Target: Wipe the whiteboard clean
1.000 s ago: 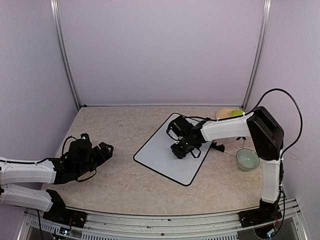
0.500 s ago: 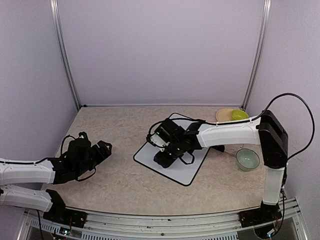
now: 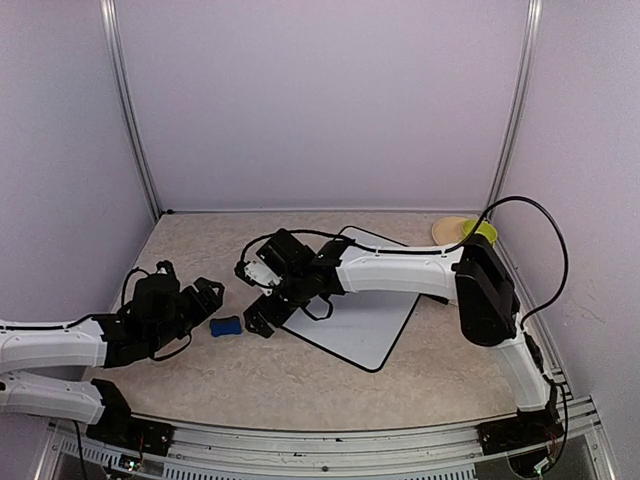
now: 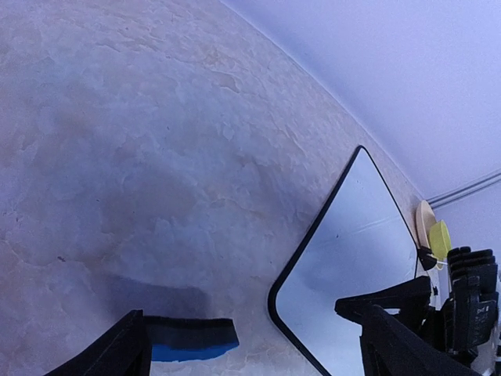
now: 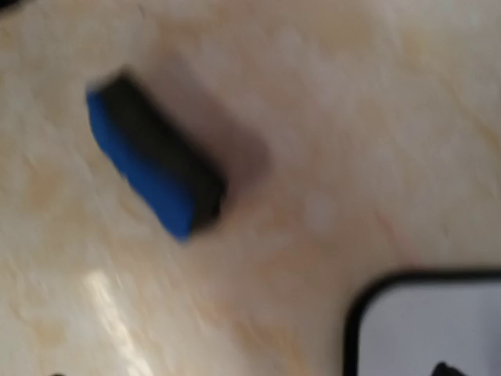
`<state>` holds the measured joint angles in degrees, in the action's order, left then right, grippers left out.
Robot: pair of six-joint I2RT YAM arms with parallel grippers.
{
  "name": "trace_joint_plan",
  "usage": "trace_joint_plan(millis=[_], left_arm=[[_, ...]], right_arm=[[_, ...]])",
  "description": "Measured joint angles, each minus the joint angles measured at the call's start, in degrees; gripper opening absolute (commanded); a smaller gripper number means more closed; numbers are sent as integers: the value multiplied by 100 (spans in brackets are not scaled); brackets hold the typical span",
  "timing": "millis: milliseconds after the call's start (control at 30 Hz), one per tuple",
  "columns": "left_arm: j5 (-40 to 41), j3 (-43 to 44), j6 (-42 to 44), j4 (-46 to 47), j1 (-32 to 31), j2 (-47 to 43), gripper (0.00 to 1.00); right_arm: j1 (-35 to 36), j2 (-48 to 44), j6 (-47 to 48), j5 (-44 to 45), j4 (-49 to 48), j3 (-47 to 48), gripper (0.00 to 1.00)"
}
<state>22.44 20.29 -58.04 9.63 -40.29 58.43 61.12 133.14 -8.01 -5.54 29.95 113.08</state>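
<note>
The whiteboard [image 3: 365, 315] lies flat in the middle of the table and shows no writing, so the wiping seems finished, while the blue eraser [image 3: 226, 326] rests free at its 9 o'clock, between the spread, empty right gripper [image 3: 262, 315] and the spread, empty left gripper [image 3: 190, 284].

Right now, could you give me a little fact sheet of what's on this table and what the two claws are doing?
whiteboard: lying flat on the table, no writing visible
blue eraser: loose on the table just off the board's left corner, apart from both grippers
right gripper: open, arm stretched across the board, right of the eraser
left gripper: open, empty, on the eraser's other side
erasing: looks done, judging by the clean board
</note>
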Motion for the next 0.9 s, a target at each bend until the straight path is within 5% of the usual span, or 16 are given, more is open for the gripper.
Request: trace_joint_plan(millis=[167, 433, 900], left_arm=[[-129, 129, 0, 103, -59, 378, 90], [-595, 1412, 227, 323, -238, 1998, 92], [-1458, 3436, 894, 507, -144, 4068, 95]], right_arm=[[-111, -1036, -319, 157, -396, -1801, 100], [-1043, -4472, -2000, 31, -1884, -5864, 100], [-1080, -5689, -3950, 1309, -1897, -6977, 100]])
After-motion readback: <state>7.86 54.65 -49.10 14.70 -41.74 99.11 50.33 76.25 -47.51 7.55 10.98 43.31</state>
